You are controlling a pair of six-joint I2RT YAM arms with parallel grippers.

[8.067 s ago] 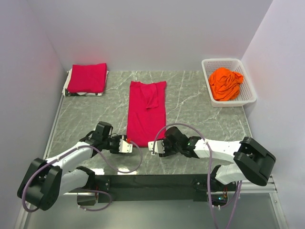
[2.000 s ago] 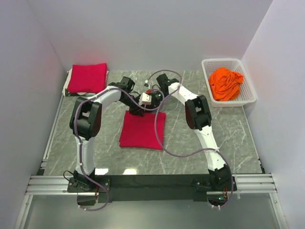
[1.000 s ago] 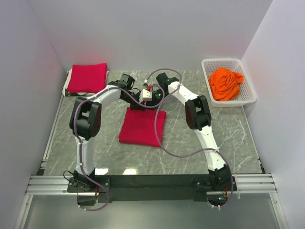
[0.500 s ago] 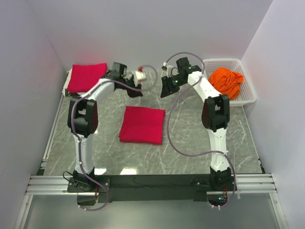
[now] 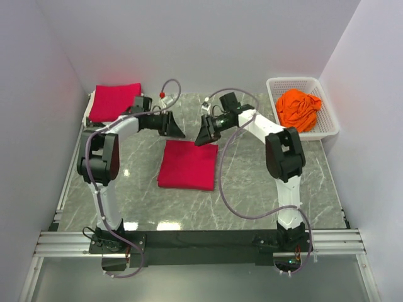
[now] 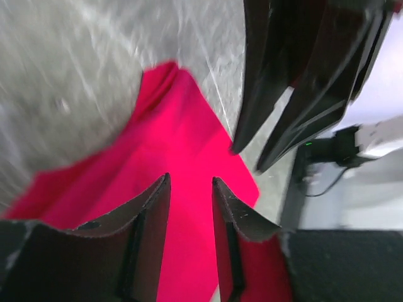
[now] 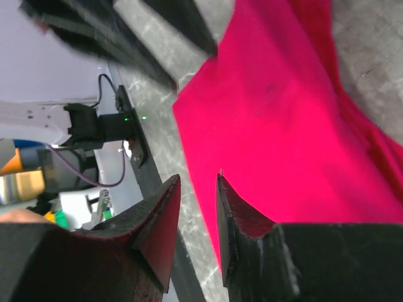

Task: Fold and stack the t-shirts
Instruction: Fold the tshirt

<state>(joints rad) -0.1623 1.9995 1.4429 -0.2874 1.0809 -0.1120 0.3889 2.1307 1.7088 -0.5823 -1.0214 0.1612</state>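
White basket (image 5: 308, 134) holding crumpled orange t-shirt (image 5: 298, 110), left claw (image 6: 190, 180) and right claw (image 7: 198, 178) slightly apart, empty

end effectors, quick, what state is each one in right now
left end effector: open partway, holding nothing
right end effector: open partway, holding nothing

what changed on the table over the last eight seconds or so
The long red t-shirt was folded in half and now lies as a square. The left gripper and right gripper let it go and hover open by its far edge. The red stack and the orange t-shirt in the basket stayed put.
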